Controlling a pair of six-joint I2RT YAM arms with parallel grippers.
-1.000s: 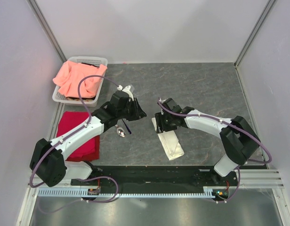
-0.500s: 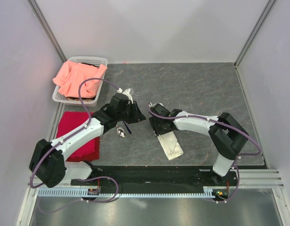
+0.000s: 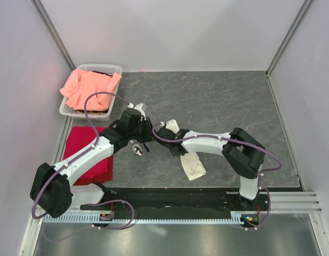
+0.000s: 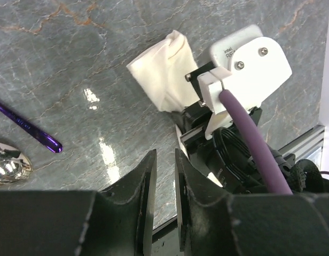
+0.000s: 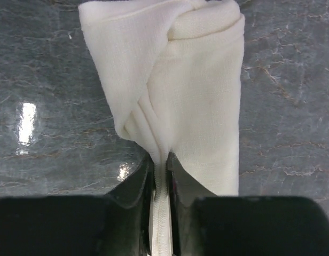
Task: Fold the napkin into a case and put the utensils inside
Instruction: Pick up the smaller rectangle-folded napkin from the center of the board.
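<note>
Cream-white cloth of the case (image 5: 180, 96) was clenched at one edge by my right hand (image 5: 162, 165), I judged to lift its mouth toward the utensils (image 4: 31, 130) lying on the desk (image 3: 218, 101). Left hand (image 4: 164, 160) hovered nearly closed; it gripped nothing. Hands crowded together near the middle of the desk; bare desk lay beyond.

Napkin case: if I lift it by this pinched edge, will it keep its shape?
Probably not: the case is thin, creased cloth, so it would likely droop from the right gripper. Its loose folds look apt to open. Likely light too.
</note>
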